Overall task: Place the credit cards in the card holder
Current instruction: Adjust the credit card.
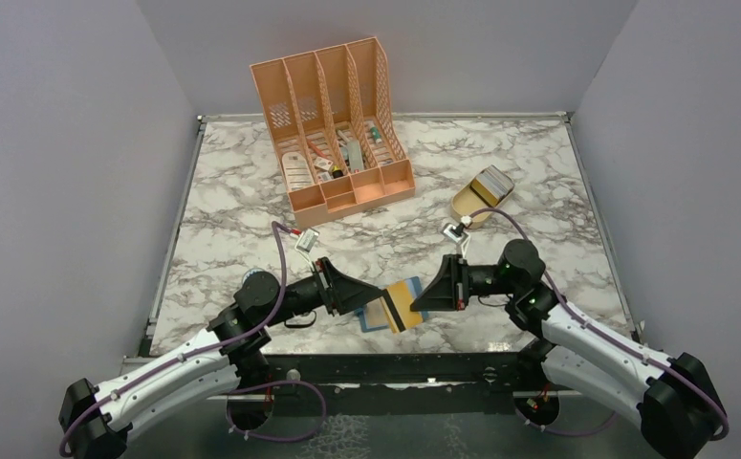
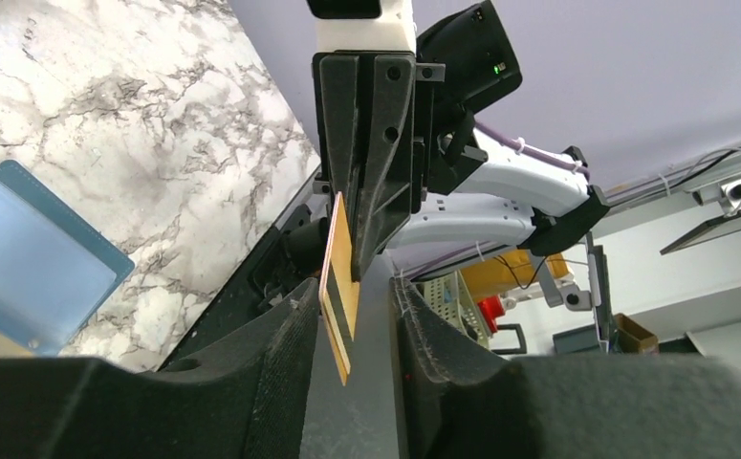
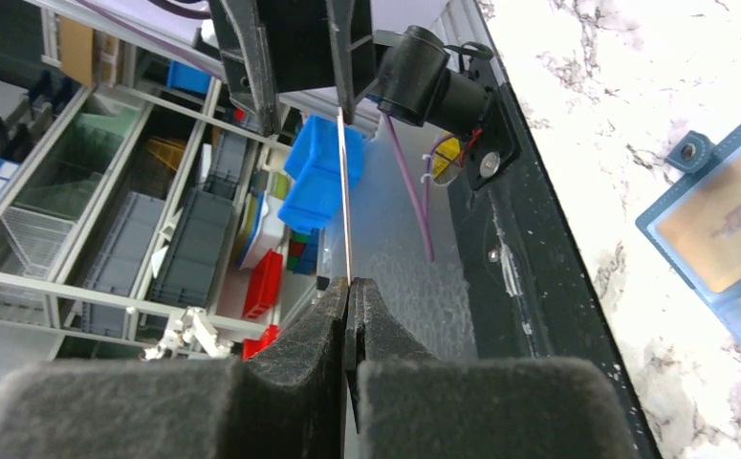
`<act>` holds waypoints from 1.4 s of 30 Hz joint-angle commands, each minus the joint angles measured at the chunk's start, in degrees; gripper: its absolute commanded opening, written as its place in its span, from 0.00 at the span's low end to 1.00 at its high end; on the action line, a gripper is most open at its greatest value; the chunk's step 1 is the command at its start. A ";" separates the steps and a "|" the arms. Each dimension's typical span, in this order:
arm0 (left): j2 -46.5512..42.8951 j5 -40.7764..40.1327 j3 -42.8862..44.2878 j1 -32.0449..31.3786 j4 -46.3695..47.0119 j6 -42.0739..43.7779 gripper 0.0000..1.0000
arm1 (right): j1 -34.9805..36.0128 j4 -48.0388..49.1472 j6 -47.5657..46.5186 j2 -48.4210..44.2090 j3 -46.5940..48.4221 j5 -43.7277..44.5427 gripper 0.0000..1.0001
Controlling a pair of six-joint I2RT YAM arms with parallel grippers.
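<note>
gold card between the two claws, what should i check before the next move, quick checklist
1. Right claw grips the gold card: ok, shut on its edge.
2. Left claw clear of the card: cannot tell; its jaws stand apart on either side, but one finger may touch it.
3. Card holder open: ok, it lies flat and open on the table.
4. Free pocket in the holder: cannot tell; a tan card seems to fill one side.
5. Card lined up with a pocket: not ok, it is held roughly flat in the air.
</note>
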 commanded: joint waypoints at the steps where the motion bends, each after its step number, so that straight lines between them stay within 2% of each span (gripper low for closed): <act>1: 0.65 0.42 0.85 0.10 3.29 0.12 0.38 | 0.02 6.81 5.80 -1.50 -0.37 2.12 0.01; 6: 2.52 1.35 -0.24 0.11 6.30 -0.72 0.39 | 0.02 9.31 8.82 -1.47 -0.04 3.85 0.01; 18: 3.55 2.92 -1.84 0.10 10.33 -1.82 0.30 | 0.02 18.76 16.79 -0.26 -3.60 11.11 0.01; 24: 4.35 3.39 -2.49 0.16 11.53 -2.47 0.17 | 0.02 20.11 17.69 0.78 -3.71 12.33 0.01; 27: 4.38 3.30 -2.74 0.15 12.33 -2.63 0.01 | 0.02 20.37 17.79 1.14 -3.64 12.37 0.01; 30: 4.14 2.98 -2.81 0.10 12.47 -2.35 0.00 | 0.02 20.09 17.71 1.11 -3.69 12.28 0.01; 34: 2.97 1.63 -3.46 0.08 12.35 -2.31 0.00 | 0.02 18.22 16.39 0.04 -3.70 11.94 0.01; 42: 1.38 0.56 -0.98 0.27 4.58 1.95 0.00 | -0.05 0.53 7.74 -4.40 1.08 10.01 0.01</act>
